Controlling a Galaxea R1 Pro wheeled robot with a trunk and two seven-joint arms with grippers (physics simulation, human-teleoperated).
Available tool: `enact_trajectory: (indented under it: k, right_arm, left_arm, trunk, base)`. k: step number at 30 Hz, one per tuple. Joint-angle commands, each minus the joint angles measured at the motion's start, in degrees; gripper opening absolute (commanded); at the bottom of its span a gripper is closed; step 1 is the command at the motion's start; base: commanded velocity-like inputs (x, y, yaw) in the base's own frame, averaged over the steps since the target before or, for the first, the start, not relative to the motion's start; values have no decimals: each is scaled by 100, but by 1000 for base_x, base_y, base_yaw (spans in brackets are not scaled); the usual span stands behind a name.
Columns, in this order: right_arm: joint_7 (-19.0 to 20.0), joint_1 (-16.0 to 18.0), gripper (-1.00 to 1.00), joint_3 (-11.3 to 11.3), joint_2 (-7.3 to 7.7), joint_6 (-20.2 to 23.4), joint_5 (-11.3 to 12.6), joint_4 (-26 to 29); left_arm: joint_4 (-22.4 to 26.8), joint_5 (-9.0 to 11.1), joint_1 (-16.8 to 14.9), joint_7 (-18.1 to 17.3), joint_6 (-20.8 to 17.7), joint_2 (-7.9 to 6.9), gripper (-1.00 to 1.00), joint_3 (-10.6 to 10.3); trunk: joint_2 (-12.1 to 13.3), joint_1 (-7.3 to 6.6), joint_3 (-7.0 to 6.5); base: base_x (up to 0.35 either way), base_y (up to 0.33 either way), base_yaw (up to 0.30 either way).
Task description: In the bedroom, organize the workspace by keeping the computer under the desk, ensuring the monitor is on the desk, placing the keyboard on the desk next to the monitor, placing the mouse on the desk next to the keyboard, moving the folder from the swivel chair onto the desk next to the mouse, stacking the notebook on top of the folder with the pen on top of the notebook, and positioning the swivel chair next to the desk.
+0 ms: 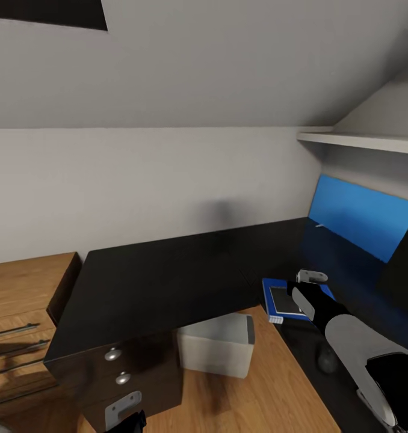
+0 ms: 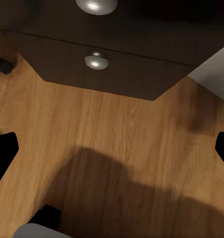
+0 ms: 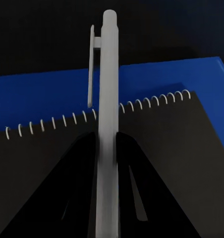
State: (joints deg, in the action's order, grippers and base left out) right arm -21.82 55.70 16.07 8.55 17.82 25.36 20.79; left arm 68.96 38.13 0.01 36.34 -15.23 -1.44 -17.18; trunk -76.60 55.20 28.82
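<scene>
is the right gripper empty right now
No, the right gripper is shut on the pen, its fingers pressed against the pale barrel, above the notebook that lies on the folder.

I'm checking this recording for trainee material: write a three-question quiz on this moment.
1. True or false: the right gripper is shut on the pen.
2. What lies directly on the folder? A) keyboard B) notebook C) mouse
3. Fill in: the computer stands on the floor under the ____.

Key: 1 true; 2 B; 3 desk.
</scene>
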Motion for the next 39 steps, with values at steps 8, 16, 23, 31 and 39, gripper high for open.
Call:
enact_trajectory:
  k: [8,16,23,31,39]
  right_arm:
    - [-24,3,100,46,6,37,40,18]
    - [-24,3,100,38,14,37,39,37]
    - [-48,3,100,23,14,61,49,416]
    - [-82,-308,100,75,-52,345,45,1255]
    - [-248,-1792,100,70,-63,1856,81,4518]
  left_arm:
    - [13,27,-1,39,-23,-6,100,-9]
    - [13,27,-1,39,-28,-6,100,-4]
    - [4,35,-1,44,-32,-6,100,-4]
    - [-13,45,-1,48,-28,-6,100,-4]
    - [-17,53,-1,56,-24,-6,100,-4]
  trunk:
    - [-85,45,41]
    - [-85,45,41]
    - [-85,45,41]
    - [-85,45,41]
    - [-85,45,41]
  base:
    - [0,0,0]
    - [0,0,0]
    - [0,0,0]
    - [0,0,0]
    - [0,0,0]
